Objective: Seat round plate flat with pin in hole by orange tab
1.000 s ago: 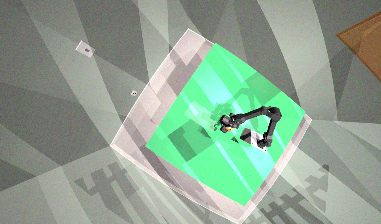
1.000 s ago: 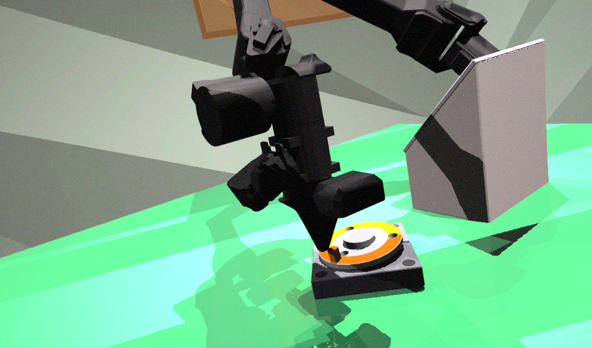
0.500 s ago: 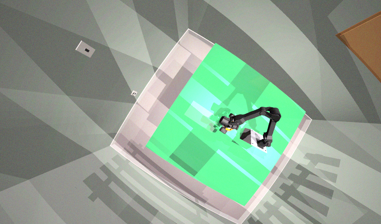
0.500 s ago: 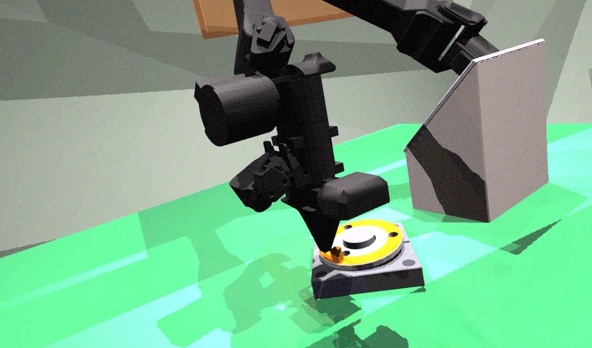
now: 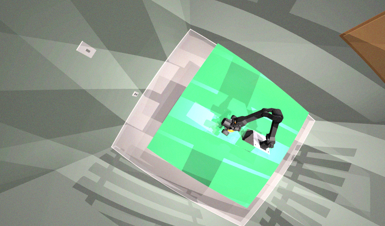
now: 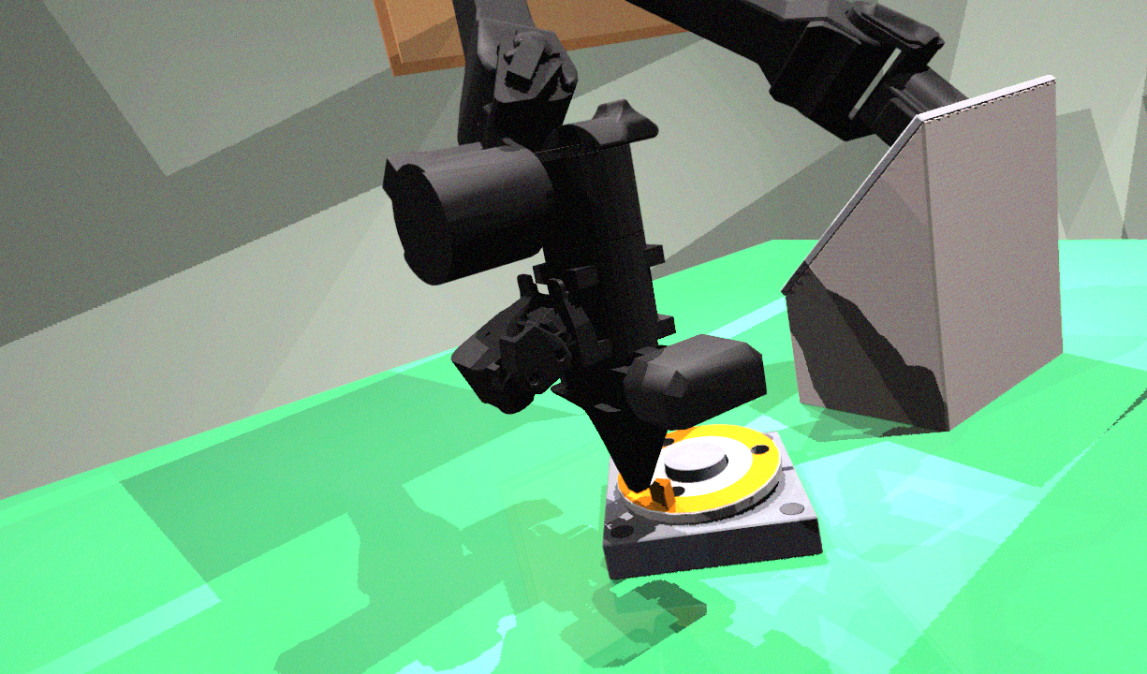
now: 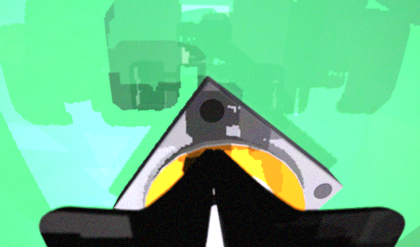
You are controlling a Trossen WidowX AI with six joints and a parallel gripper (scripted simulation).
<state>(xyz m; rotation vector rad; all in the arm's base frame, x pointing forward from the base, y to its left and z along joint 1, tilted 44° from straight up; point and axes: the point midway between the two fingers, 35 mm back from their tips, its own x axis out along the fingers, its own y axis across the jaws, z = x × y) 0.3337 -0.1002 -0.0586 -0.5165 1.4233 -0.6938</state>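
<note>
The round plate [image 5: 230,130] [image 6: 736,495] [image 7: 242,154], with a yellow and orange ring, sits around the pale post [image 6: 696,459] on the square grey base [image 6: 711,549] [image 7: 254,127]. No clear gap shows under its rim, and its lie looks flat. The orange tab [image 6: 662,495] is on the near left side, with a dark hole [image 6: 678,490] beside it. The pin is not visible. My gripper [image 6: 639,489] [image 7: 213,156] is shut and empty, pointing down. Its tips are low over the plate's left part, right beside the tab; contact cannot be told.
The arm's grey slanted stand [image 5: 261,142] [image 6: 996,251] is behind and right of the base. The base stands on a green mat [image 5: 199,151] [image 6: 225,536]. A brown panel [image 5: 371,42] [image 6: 560,33] is far off in the background.
</note>
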